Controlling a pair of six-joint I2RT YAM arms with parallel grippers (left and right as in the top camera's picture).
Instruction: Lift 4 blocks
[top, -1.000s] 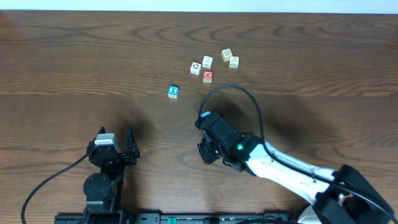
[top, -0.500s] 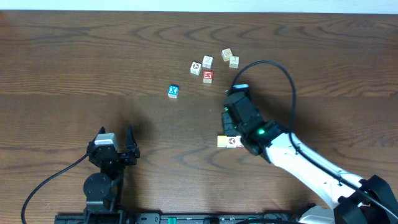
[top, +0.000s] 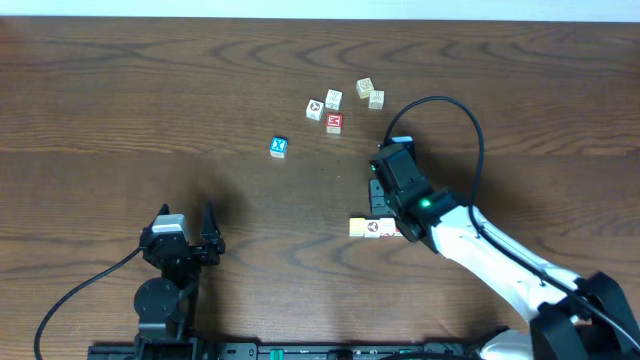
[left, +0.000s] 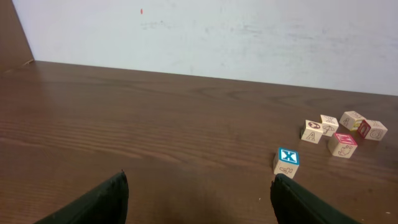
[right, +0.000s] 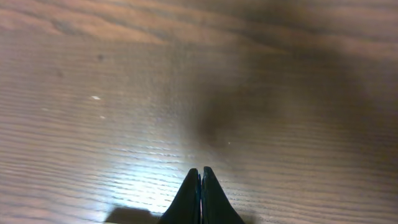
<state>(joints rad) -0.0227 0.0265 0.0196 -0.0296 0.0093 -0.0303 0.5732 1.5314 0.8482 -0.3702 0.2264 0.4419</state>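
No lift pending, by the look. Right fingers: pinched shut, empty. Left fingers: wide. Short row of pale wooden cubes flat on worktop, 4 o'clock of blue X-marked wooden cube.

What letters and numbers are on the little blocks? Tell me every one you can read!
"X", white, on the blue cube, on its top.
On the red cube: a white "M".
On the pale blocks near it: small marks, too small to read.
On the row of blocks by the right arm: a red mark, too small to read.
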